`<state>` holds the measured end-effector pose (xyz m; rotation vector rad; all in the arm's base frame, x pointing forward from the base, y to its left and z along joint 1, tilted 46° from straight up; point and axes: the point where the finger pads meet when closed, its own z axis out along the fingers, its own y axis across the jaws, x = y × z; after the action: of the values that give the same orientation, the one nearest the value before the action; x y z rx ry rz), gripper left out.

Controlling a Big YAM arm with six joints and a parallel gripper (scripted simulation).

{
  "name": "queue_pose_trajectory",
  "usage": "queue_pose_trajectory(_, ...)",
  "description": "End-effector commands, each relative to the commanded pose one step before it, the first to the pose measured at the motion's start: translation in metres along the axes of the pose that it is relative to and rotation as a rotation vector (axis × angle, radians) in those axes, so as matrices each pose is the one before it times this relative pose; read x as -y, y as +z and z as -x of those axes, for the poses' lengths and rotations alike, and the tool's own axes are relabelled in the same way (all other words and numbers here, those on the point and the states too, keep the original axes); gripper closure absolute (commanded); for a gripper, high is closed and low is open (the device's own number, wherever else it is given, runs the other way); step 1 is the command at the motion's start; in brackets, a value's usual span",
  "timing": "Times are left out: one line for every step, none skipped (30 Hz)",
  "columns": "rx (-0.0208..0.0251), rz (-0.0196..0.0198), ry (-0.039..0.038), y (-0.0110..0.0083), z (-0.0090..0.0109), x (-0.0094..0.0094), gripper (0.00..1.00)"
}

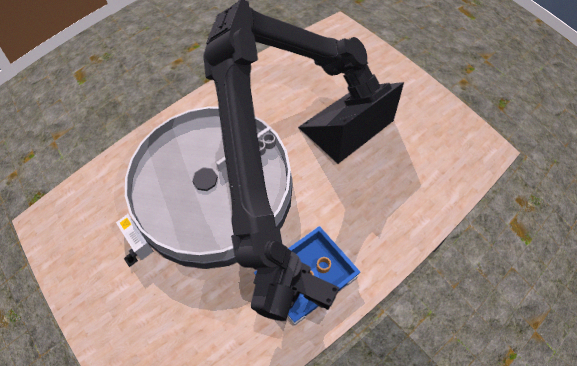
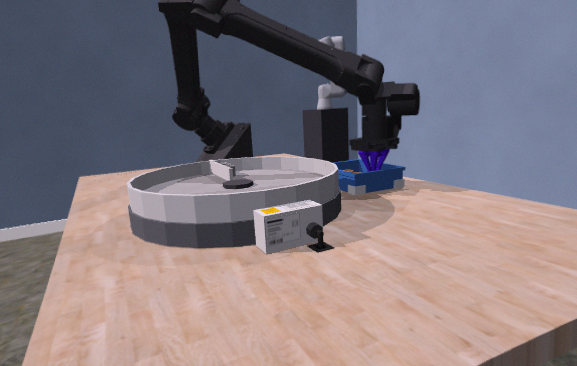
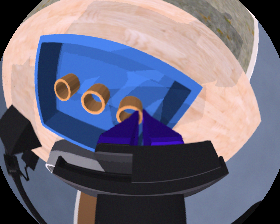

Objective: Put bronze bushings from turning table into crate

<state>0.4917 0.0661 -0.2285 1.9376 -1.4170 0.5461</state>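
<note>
Your hand [image 1: 317, 289] [image 2: 373, 169] [image 3: 140, 113] is nearly closed, apparently pinching one bronze bushing [image 3: 124, 106] by its thin wall inside the crate [image 1: 335, 246] [image 2: 379, 181] [image 3: 116, 62], at the turning table's [image 1: 178, 215] [image 2: 180, 207] five o'clock; two loose bronze bushings [image 3: 67, 86] sit toward one or two o'clock.
</note>
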Motion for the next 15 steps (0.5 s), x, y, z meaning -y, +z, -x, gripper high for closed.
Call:
queue_pose_trajectory(0.00784, -0.04498, 0.01818, -0.0177, -0.00887, 0.0212, 1.0)
queue_pose_trajectory(0.00002, -0.00102, 0.0001, -0.00091, -0.00012, 0.00092, 1.0)
queue_pose_trajectory(0.00003, -0.00113, 0.00011, -0.00101, -0.00013, 0.00102, 1.0)
queue_pose_trajectory(0.00002, -0.00102, 0.0001, -0.00091, -0.00012, 0.00092, 1.0)
queue_pose_trajectory(-0.0002, 0.00035, -0.00088, -0.00031, 0.00008, -0.00001, 1.0)
queue_pose_trajectory(-0.00012, 0.0003, -0.00054, -0.00011, 0.00006, -0.00008, 1.0)
queue_pose_trajectory(-0.00002, 0.00005, -0.0001, -0.00002, 0.00001, -0.00001, 1.0)
queue_pose_trajectory(0.0, 0.0, 0.0, 0.0, 0.0, 0.0, 1.0)
queue_pose_trajectory(0.0, 0.0, 0.0, 0.0, 0.0, 0.0, 1.0)
queue_pose_trajectory(0.0, 0.0, 0.0, 0.0, 0.0, 0.0, 1.0)
queue_pose_trajectory(0.0, 0.0, 0.0, 0.0, 0.0, 0.0, 1.0)
queue_pose_trajectory(0.0, 0.0, 0.0, 0.0, 0.0, 0.0, 1.0)
queue_pose_trajectory(0.0, 0.0, 0.0, 0.0, 0.0, 0.0, 1.0)
queue_pose_trajectory(0.0, 0.0, 0.0, 0.0, 0.0, 0.0, 1.0)
queue_pose_trajectory(0.0, 0.0, 0.0, 0.0, 0.0, 0.0, 1.0)
